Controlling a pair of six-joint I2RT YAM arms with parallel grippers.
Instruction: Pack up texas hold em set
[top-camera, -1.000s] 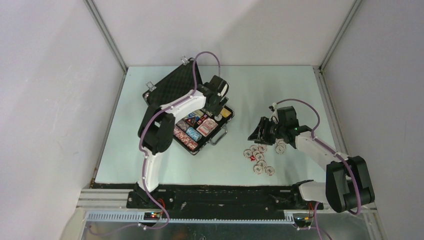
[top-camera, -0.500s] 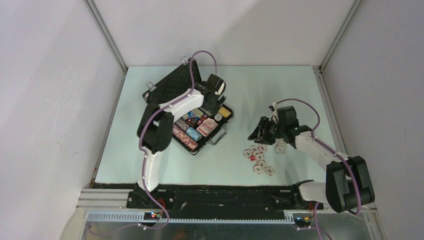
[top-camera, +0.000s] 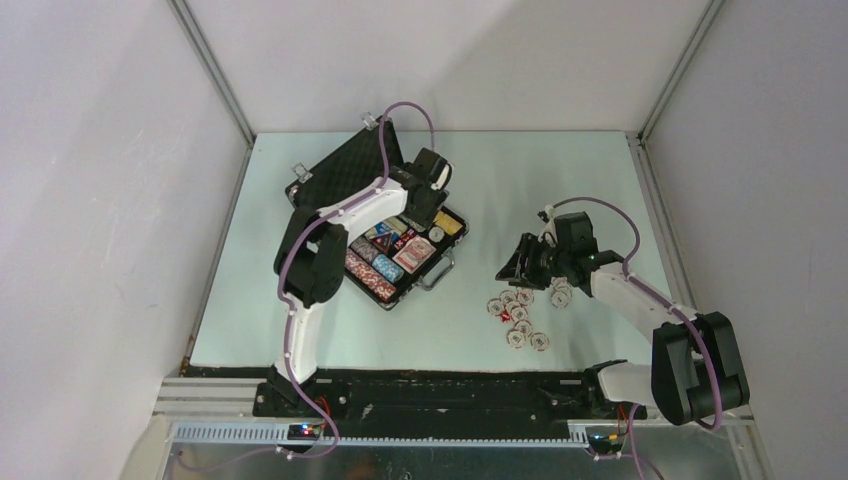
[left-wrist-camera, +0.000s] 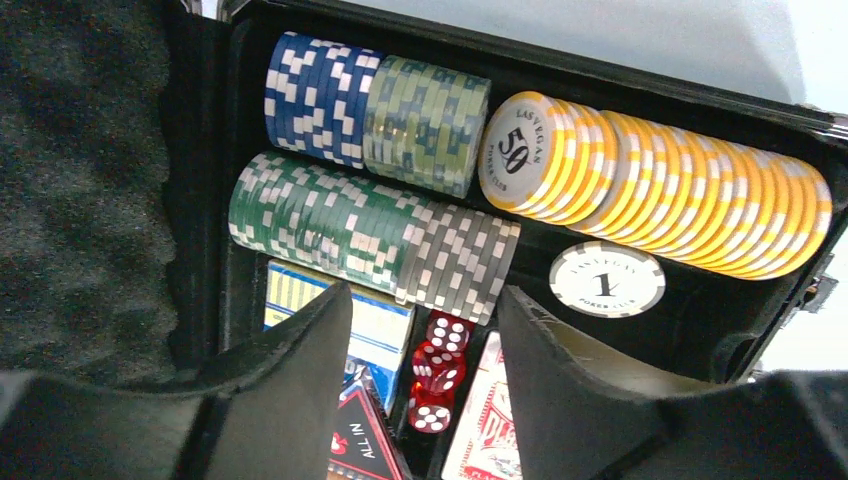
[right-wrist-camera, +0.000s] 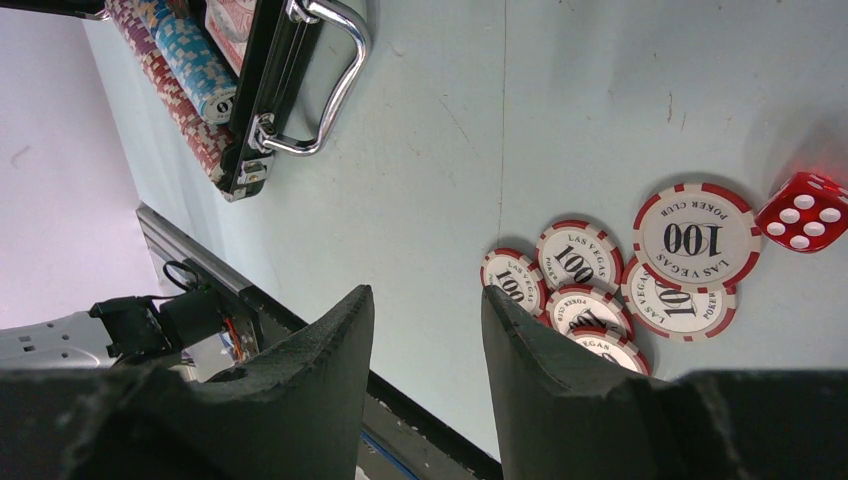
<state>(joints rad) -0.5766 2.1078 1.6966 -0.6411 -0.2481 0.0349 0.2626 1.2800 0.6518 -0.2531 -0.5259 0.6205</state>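
The black case (top-camera: 345, 170) lies open in the upper left part of the table (top-camera: 480, 180) in the top view. Its foam lid (left-wrist-camera: 90, 200) is tipped back so things can go in. Inside, the chips stand on their edges in tight rows. The yellow row (left-wrist-camera: 680, 200) is at the upper right of the left wrist view, and the green row (left-wrist-camera: 320, 215) is in the middle. I think they stand that way so lots of them fit and none roll about. One white chip (left-wrist-camera: 607, 278) lies flat just under the yellow row, in a gap that is not yet full. The small red dice (left-wrist-camera: 440, 375) sit in a thin slot between two card decks (left-wrist-camera: 385, 340).

The left gripper (left-wrist-camera: 422, 300) hangs over the case. Its two fingers are apart and nothing is between them. I think it is there to drop things in or tidy them.

The loose chips (top-camera: 518, 315) lie flat in a bunch on the table, right of the middle in the top view, well apart from the case. A red die (right-wrist-camera: 803, 212) sits just beside them, at the right edge of the right wrist view. The right gripper (right-wrist-camera: 425, 300) hovers near them, tilted down, with its fingers apart and empty. I think it is there to pick them up, because they have to go in the case before the lid can shut. Flat chips are thin, so they may be hard to pinch.
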